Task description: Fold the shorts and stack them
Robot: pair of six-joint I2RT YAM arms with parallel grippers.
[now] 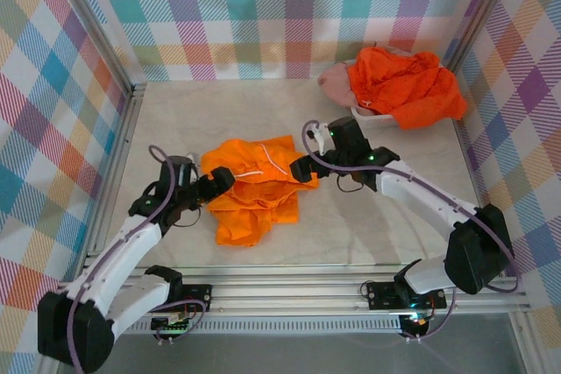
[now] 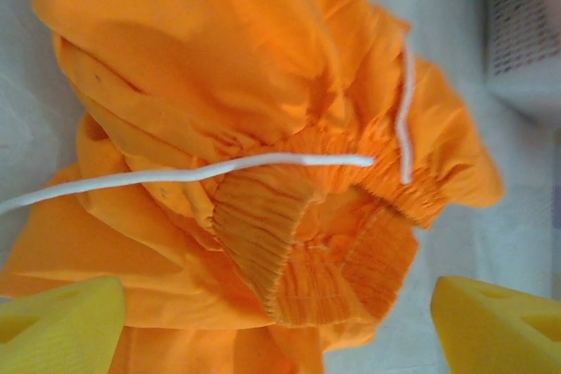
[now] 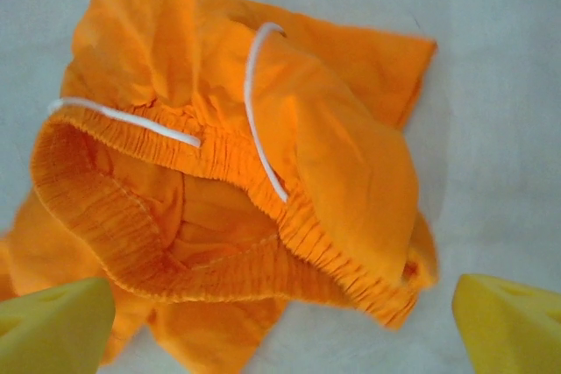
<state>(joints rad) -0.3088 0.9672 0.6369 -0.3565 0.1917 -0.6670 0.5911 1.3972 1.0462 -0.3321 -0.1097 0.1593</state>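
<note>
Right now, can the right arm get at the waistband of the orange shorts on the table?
Probably yes: the right hand hangs open over the orange shorts, their waistband exposed below it, nothing in between.

Basket (image 1: 366,116) largely beneath orange shorts (image 1: 408,85)

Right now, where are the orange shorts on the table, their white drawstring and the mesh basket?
orange shorts (image 1: 254,194): top external view, middle of the crumpled cloth.
white drawstring (image 2: 219,168): left wrist view, midway along the cord.
mesh basket (image 2: 523,19): left wrist view, its blurred mesh wall.
</note>
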